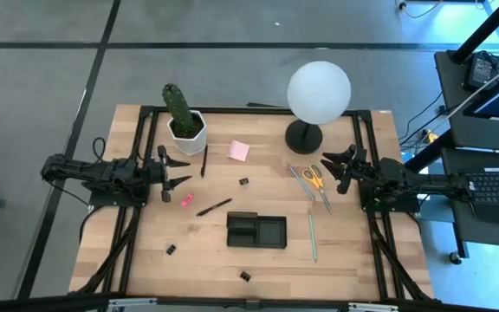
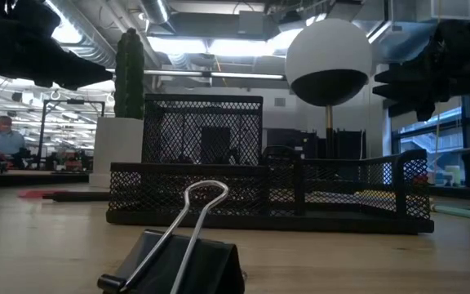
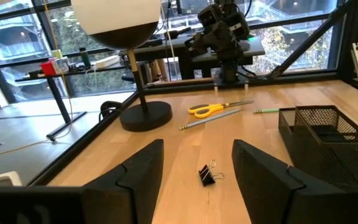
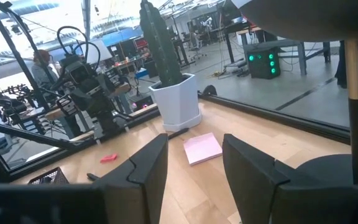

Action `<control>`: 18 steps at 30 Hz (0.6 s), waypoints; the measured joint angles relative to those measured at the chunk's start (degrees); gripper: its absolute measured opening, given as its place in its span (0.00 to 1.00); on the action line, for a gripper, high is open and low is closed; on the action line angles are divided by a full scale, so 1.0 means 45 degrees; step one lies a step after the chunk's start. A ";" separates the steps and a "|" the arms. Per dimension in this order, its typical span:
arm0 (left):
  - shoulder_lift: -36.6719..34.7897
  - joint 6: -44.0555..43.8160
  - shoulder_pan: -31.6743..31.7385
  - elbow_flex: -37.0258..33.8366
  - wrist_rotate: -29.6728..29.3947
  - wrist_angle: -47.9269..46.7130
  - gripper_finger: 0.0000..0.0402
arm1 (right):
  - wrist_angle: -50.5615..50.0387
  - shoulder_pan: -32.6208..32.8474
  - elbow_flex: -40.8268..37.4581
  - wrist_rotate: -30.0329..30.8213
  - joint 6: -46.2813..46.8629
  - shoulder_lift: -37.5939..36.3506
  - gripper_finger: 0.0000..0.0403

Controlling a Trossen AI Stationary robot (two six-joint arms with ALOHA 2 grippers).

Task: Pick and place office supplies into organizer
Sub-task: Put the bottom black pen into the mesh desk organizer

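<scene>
High view, lower centre: organizer (image 1: 256, 230), black mesh tray with divided compartments; nothing visible inside. Supplies lay loose on the tabletop (image 1: 145, 251) around it. Green pencil (image 1: 312, 236) just right of the tray. Yellow-handled scissors (image 1: 314, 178) and a grey pencil (image 1: 302, 184) upper right, beside the lamp base (image 1: 303, 136). Pink sticky-note pad (image 1: 238, 151) above centre. Black pen (image 1: 214, 207) and pink eraser (image 1: 187, 199) left of the tray; second pen (image 1: 204, 161) by the potted cactus (image 1: 182, 113). Binder clips at (image 1: 243, 182), (image 1: 171, 249) and (image 1: 245, 276). Left end effector (image 1: 178, 170), centre left, fingers apart, empty. Right end effector (image 1: 334, 166), centre right, fingers apart, empty.
</scene>
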 joint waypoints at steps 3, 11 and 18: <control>0.0001 0.0002 -0.0006 0.0000 0.0266 0.0176 0.46 | 0.0000 0.0000 -0.0001 0.0005 -0.0004 0.0000 0.38; 0.1596 0.0010 -0.0010 0.0005 0.0544 0.1370 0.46 | 0.0000 0.0000 0.0000 0.0010 0.0030 0.0000 0.38; 0.5095 -0.0311 -0.0305 0.1203 0.0731 0.1547 0.46 | 0.0000 0.0000 0.0000 0.0012 0.0040 0.0000 0.38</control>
